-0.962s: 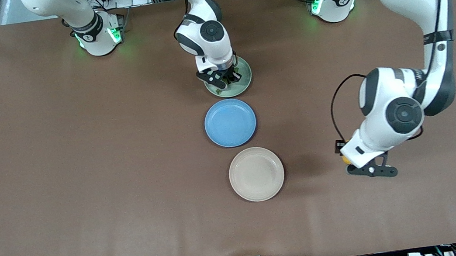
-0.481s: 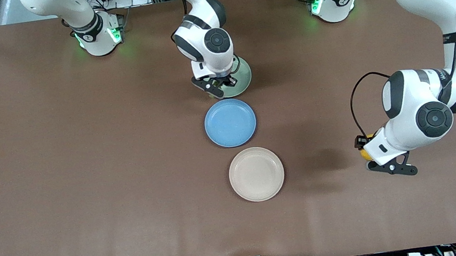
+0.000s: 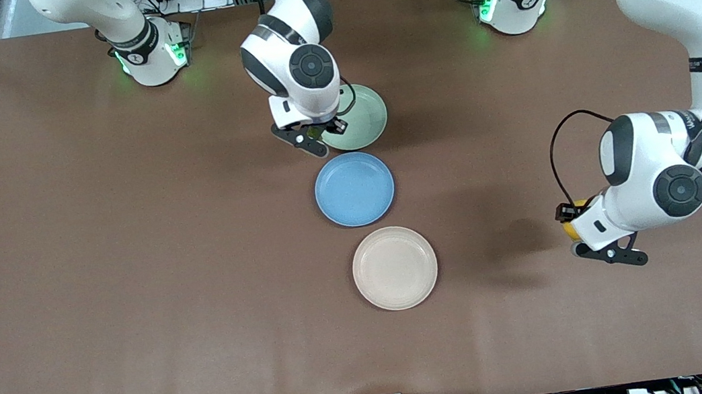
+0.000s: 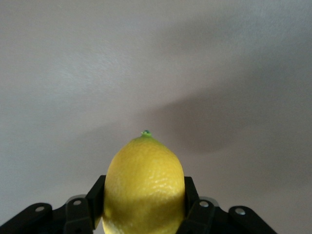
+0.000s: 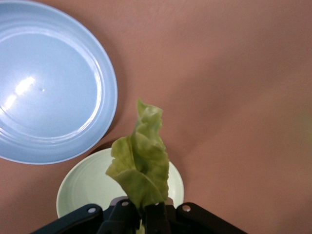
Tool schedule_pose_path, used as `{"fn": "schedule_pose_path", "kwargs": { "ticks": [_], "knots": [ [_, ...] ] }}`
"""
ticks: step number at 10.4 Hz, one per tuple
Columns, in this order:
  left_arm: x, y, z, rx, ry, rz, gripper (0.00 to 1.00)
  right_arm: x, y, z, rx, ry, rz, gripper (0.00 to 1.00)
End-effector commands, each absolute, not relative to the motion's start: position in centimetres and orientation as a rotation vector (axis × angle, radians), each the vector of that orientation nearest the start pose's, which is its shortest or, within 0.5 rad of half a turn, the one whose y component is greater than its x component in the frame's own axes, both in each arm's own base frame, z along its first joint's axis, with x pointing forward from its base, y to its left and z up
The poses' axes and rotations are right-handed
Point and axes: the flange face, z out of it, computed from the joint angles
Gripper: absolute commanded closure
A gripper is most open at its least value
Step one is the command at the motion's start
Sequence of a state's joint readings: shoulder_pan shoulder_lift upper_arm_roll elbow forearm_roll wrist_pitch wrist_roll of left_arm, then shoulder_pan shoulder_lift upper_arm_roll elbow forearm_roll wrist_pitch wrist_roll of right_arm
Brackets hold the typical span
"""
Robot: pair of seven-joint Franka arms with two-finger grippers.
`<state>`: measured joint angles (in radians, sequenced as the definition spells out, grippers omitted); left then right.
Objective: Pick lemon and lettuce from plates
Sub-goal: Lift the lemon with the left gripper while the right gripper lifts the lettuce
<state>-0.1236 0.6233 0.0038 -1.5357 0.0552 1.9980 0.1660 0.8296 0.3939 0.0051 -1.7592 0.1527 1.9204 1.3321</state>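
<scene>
Item 1, lemon [image 4: 145,187]: bright yellow, nubby green tip pointing away from the wrist. Clamped in the left pincer [image 3: 591,241], whose two fingers [image 4: 90,207] press its flanks. In the front view it shows only as a yellow sliver at middle right of the frame, up in the air over bare brown counter [image 3: 132,287] toward the left arm's end.

Item 2, lettuce [image 5: 140,163]: wrinkled green leaf, hanging free with its stem end pinched in the right pincer [image 3: 309,140], jaws drawn nearly together on it. Placed upper centre of the front view, over the rim of the mint green plate [image 3: 368,120].

Item 3, plates: mint green plate bare; beige plate [image 3: 395,268] bare, lower centre of the frame, nearest the camera. Blue plate [image 3: 354,188] lies between them, also bare, not part of the job.

Status, as judged: both picks look made; the step in hand is carrying the lettuce clear of its plate.

Handling notes: hold the squeeze on the lemon steady, since a smooth oval can squirt out of flat pads if the grip slackens. Move the leaf smoothly; it is gripped by a thin edge, and a jerk could tear it or let it slip. Lift it well above the mint rim before any sideways travel.
</scene>
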Motion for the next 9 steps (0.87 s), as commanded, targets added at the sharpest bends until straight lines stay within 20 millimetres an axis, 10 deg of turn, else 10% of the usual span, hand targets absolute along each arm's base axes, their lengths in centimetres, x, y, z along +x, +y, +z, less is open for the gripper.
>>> {"fn": "schedule_pose_path", "kwargs": {
  "ticks": [1, 3, 6, 9],
  "knots": [
    [68.4, -8.4, 26.0, -3.06, 0.488, 0.258, 1.0, 43.1, 44.3, 36.6, -3.135, 0.839, 0.487, 0.94],
    [68.4, -8.8, 24.5, -3.06, 0.497, 0.251, 0.94, 45.9, 41.6, 40.0, -3.139, 0.79, 0.568, 0.95],
    [68.4, -8.9, 24.2, -3.059, 0.497, 0.258, 0.02, 50.6, 34.6, 45.7, -3.082, 0.728, 0.769, 0.96],
    [68.6, -8.9, 24.7, -3.123, 0.331, 0.239, 0.0, 52.7, 28.0, 48.7, -3.049, 0.653, 0.872, 0.96]
  ]
}}
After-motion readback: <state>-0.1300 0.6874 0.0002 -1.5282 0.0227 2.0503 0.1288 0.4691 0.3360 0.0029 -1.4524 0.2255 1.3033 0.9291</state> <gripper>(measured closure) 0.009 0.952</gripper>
